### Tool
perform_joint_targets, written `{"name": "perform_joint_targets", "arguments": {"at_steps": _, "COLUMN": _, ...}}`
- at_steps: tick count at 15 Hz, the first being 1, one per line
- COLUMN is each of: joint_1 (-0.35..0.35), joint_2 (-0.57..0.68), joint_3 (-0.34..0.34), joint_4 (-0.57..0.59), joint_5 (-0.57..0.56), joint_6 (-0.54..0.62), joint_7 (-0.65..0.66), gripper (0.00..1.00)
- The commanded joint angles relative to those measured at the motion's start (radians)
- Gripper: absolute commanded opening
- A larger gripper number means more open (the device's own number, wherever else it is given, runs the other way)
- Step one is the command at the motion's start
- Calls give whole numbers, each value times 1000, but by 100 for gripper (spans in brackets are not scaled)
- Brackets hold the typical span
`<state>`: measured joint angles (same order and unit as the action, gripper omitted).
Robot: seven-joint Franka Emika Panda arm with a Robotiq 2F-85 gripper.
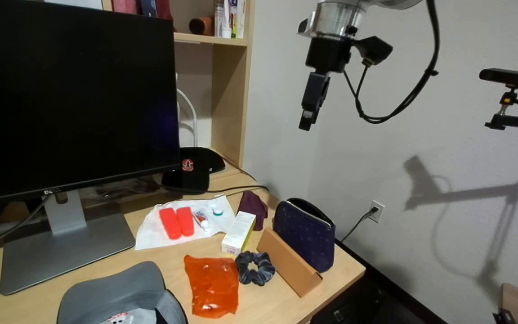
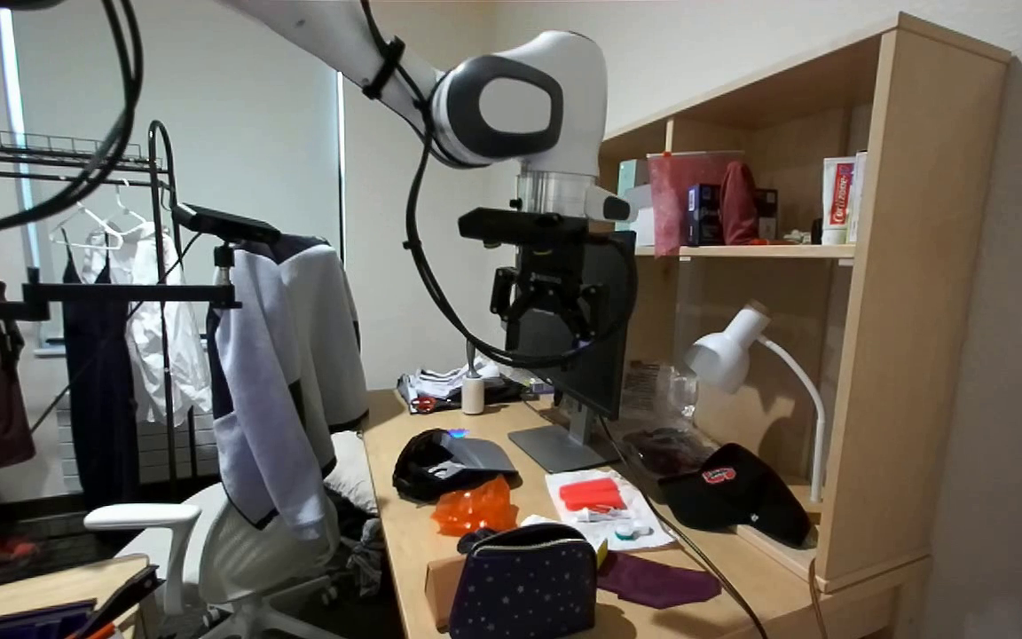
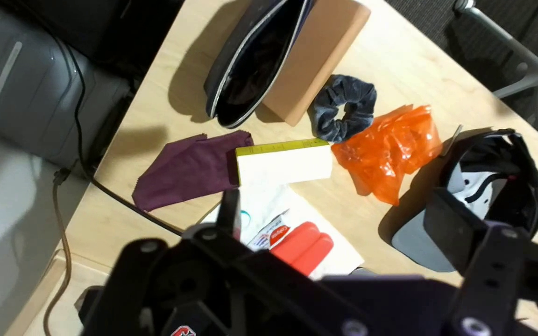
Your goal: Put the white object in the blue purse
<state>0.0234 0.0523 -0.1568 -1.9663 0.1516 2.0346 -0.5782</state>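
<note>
The blue purse (image 1: 304,236) stands upright near the desk's corner. Its zip top gapes in the wrist view, showing a dark inside (image 3: 250,74). Two items could be the white object, and I cannot tell which is meant: a white box (image 1: 239,229) with a yellow side, lying close to the purse, and a small round white item (image 1: 217,209) with a teal rim on a white sheet. High above the desk hangs my gripper (image 1: 307,121). Its fingers are spread wide in the wrist view (image 3: 336,210), holding nothing; one partly covers the round item there.
A tan cardboard box (image 1: 288,261) leans along the purse. Around it lie a grey scrunchie (image 1: 263,268), an orange bag (image 1: 214,288) and a purple cloth (image 1: 253,209). Red cases (image 1: 177,222) and a toothpaste tube rest on the sheet. A monitor (image 2: 582,390) and caps stand farther off.
</note>
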Motion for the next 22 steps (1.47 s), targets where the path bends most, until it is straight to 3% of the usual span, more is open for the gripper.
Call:
{"name": "perform_joint_targets", "arguments": {"at_steps": 1, "joint_1": -46, "joint_2": 87, "joint_3": 51, "joint_4": 105, "joint_5": 1, "joint_6": 4, "joint_7": -2, "gripper": 100}}
{"name": "perform_joint_targets", "arguments": {"at_steps": 2, "joint_1": -51, "joint_2": 71, "joint_3": 60, "joint_4": 65, "joint_5": -4, "joint_6": 5, "joint_7": 5, "gripper": 100}}
{"name": "perform_joint_targets", "arguments": {"at_steps": 9, "joint_1": -61, "joint_2": 93, "joint_3": 70, "joint_4": 104, "joint_5": -5, "joint_6": 4, "joint_7": 5, "gripper": 100}}
{"name": "perform_joint_targets", "arguments": {"at_steps": 12, "joint_1": -81, "joint_2": 202, "joint_3": 83, "joint_4": 242, "joint_5": 34, "joint_6": -70, "joint_7": 14, "gripper": 100}}
{"name": "perform_joint_targets", "arguments": {"at_steps": 17, "joint_1": -105, "joint_2": 466, "joint_3": 102, "joint_4": 544, "joint_5": 14, "joint_6": -163, "joint_7": 223, "gripper": 100}}
{"name": "perform_joint_targets", "arguments": {"at_steps": 22, "joint_1": -129, "joint_2": 701, "joint_3": 134, "joint_4": 811, "joint_5": 20, "joint_6": -251, "joint_7": 345, "gripper": 100}}
